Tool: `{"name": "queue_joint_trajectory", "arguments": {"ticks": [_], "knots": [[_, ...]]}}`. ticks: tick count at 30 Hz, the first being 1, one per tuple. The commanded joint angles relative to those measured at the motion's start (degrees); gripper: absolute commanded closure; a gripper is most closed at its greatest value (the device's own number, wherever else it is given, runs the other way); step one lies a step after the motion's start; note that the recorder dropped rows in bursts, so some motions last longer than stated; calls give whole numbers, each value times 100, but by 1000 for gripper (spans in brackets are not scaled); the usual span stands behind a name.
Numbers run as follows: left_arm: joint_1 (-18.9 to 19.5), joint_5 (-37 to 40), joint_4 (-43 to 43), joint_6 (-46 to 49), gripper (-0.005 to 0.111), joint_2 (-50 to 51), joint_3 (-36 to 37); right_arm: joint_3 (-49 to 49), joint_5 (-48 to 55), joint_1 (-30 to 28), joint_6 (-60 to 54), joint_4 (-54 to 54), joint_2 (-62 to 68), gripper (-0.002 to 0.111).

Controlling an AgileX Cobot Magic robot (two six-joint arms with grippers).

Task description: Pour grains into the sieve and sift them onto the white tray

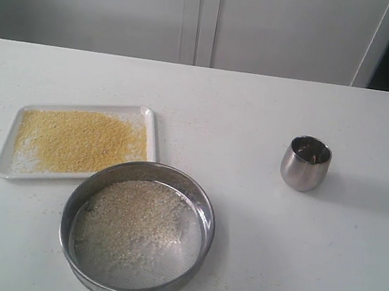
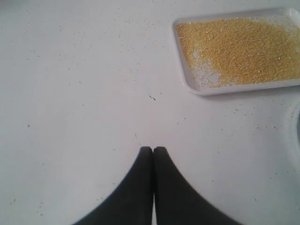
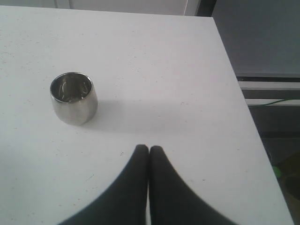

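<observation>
Left wrist view cut off the white tray [image 2: 185, 70] at the frame edge, so only one end of it showed there. A pale curved edge beside it was too cropped and blurred to identify. Inside of the steel cup [image 1: 305, 163] was dark with reflections in both the exterior and right wrist [image 3: 74, 98] views, contents could not be made out. Both arms were hidden past the fingertips, and the grippers showed in the wrist views only. Left gripper [image 2: 153, 150] had its two black fingers pressed together, holding nothing, over bare table. Right gripper [image 3: 149, 148] was the same, fingers together and empty, near the cup but apart from it. Counts: one sieve [image 1: 148, 171], one white tray [image 1: 153, 136], one cup, two grippers. In the exterior view the sieve sat lower centre-left on the white table [image 1: 256, 272], its far rim just beside the tray's near right corner; contact could not be told. The tray lay left of centre, the cup stood upright right of centre, well apart from both. Grains were in two lots: fine yellow-orange grains [image 1: 81, 142] spread over most of the tray, thin at its left end, and coarser pale grains [image 1: 132, 220] on the sieve mesh, mostly on its left half. Loose specks dotted the table around the sieve and tray.
</observation>
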Motion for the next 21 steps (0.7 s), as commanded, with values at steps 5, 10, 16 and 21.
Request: {"name": "queue_joint_trajectory", "arguments": {"ticks": [5,10,16,21], "knots": [[19,-725,64,96,107,-987,1019,17,-52,-30,29,8,-7,108],[19,-984,67,96,107,-1360,1408,17,-52,-30,29,8,-7,108],[19,-1048,67,96,107,-1456,1612,17,-52,-30,29,8,-7,108],[19,-1048,67,96,107,-1456,1638,17,-52,-30,29,8,-7,108]]}}
